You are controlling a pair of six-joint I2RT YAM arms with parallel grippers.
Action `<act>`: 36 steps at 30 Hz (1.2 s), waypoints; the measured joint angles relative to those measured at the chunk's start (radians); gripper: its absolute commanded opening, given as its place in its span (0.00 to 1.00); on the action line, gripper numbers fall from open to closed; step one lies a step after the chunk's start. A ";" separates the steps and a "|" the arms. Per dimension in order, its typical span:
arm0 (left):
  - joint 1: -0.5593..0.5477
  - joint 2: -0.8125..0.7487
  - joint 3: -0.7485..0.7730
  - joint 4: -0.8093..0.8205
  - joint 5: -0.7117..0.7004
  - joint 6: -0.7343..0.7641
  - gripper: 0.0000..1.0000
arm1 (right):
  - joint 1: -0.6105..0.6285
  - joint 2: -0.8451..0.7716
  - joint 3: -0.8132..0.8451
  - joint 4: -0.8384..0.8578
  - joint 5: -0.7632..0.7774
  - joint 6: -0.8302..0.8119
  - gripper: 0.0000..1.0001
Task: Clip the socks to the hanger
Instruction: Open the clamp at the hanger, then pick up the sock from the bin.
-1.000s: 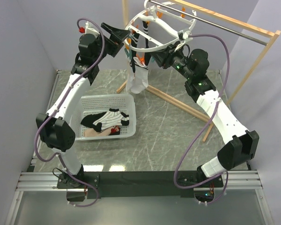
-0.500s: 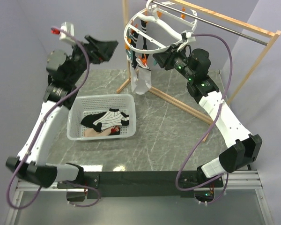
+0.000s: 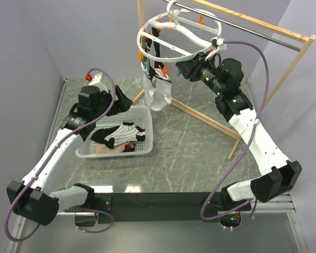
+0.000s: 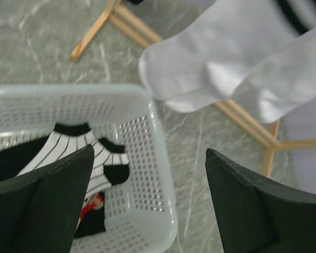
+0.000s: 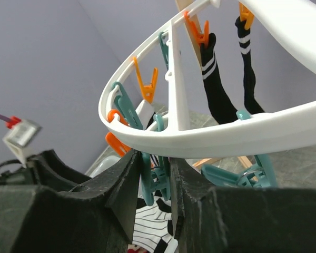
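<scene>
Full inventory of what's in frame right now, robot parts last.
hanger: one, white ring, up at the metal rod
clips: several, orange and teal, around the ring
white socks: at least two, hanging from the ring
black socks: two, white-banded, hanging on the ring's far side
basket: one, white perforated, table left
striped sock: one, white with black stripes, in the basket
black sock: at least one, beside it
beige item: one, underneath, unclear what
wooden frame: one, light wood, rear right
table: one, grey marble
left claw: black, open, above the basket
right claw: black, closed on a teal clip under the ring
</scene>
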 measured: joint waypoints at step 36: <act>-0.019 0.593 -0.071 0.226 0.013 0.079 0.67 | 0.000 0.033 0.018 -0.017 0.003 -0.018 0.00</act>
